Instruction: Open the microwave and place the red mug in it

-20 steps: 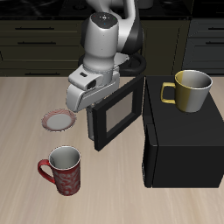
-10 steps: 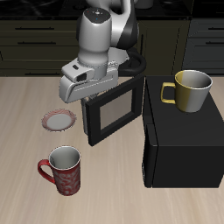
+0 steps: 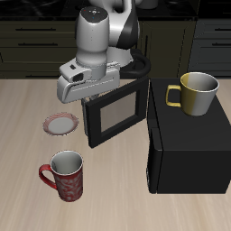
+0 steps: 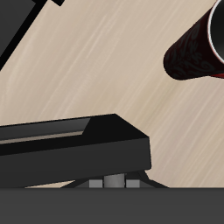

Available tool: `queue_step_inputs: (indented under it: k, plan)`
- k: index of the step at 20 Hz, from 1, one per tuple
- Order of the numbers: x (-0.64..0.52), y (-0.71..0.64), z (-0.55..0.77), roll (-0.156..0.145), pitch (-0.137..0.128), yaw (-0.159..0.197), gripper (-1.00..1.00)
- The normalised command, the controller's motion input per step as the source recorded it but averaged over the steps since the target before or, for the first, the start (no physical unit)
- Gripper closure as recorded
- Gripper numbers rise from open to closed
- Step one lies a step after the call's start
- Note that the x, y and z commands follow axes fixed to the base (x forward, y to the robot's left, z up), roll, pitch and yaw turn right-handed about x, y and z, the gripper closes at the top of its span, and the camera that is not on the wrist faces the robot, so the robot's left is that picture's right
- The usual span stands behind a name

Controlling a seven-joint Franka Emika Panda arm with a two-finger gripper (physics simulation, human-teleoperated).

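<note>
Light wood-grain table (image 3: 27, 117) fills the scene from nine o'clock across to six, evenly lit; up at twelve o'clock a run of dark cabinets (image 3: 41, 41) with long dark bar handles (image 3: 39, 42), under a black countertop edge (image 3: 36, 6)

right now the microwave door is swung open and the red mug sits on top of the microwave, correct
Not quite. The door is swung open, but the mug on top of the microwave is the yellow mug. The red mug stands on the table, as the exterior view shows.
</note>
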Motion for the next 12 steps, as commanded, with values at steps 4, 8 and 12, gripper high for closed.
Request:
queue_step_inputs:
  k: [4,8,12]
  plan:
    - [-0.2,-0.08,-0.16,0.004,0.015,-0.119,1.0]
    - [-0.18,-0.06,-0.11,0.0,0.008,-0.062,1.0]
    - [-0.16,-0.21,-0.03,-0.062,-0.004,-0.126,1.0]
